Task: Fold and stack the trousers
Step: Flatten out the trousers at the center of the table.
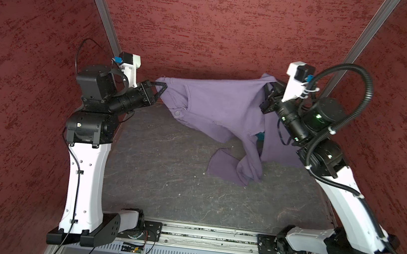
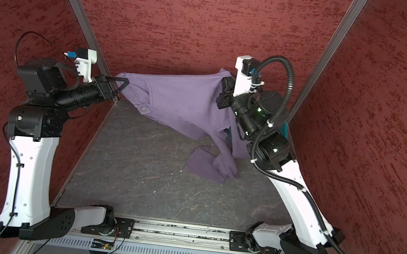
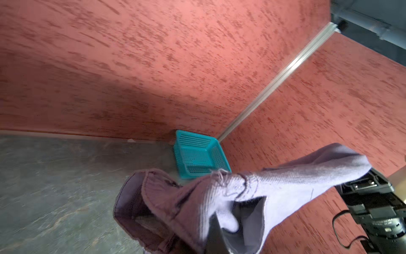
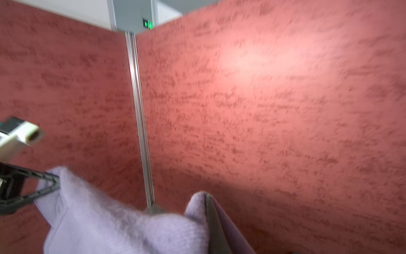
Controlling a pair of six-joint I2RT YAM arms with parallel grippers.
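One corner of the waist and a spot down one leg are all that the trousers (image 1: 221, 101) are hung by right now. The left jaws are clenched on the corner, well away from the basket (image 3: 197, 154). The right jaws are clenched on the leg, roughly above the basket. The side of the trousers is pulled taut in the air between them. The legs are dropped down near the basket and bunched on the tabletop (image 1: 165, 180), with one leg end (image 1: 221, 166) laid flat there.

What could go wrong, as a guess:
- Only a little cloth looks to be pinched on each side, so a hold could be lost if the cloth is pulled any tighter.
- The legs look twisted round each other, so a messy fold would be got if they were laid down like that.
- Some cloth is draped against the right arm (image 1: 291, 122) by the basket and could get snagged.
- The basket could be dragged or tipped by a trailing leg.

Hard to make out:
- In both top views the basket is nearly all covered by the trousers and the right arm, with only a teal sliver shown.
- The tips of the right jaws are buried in cloth there.
- The right wrist view is blurred, and how deep each grip goes can't be told, nor which leg is which.
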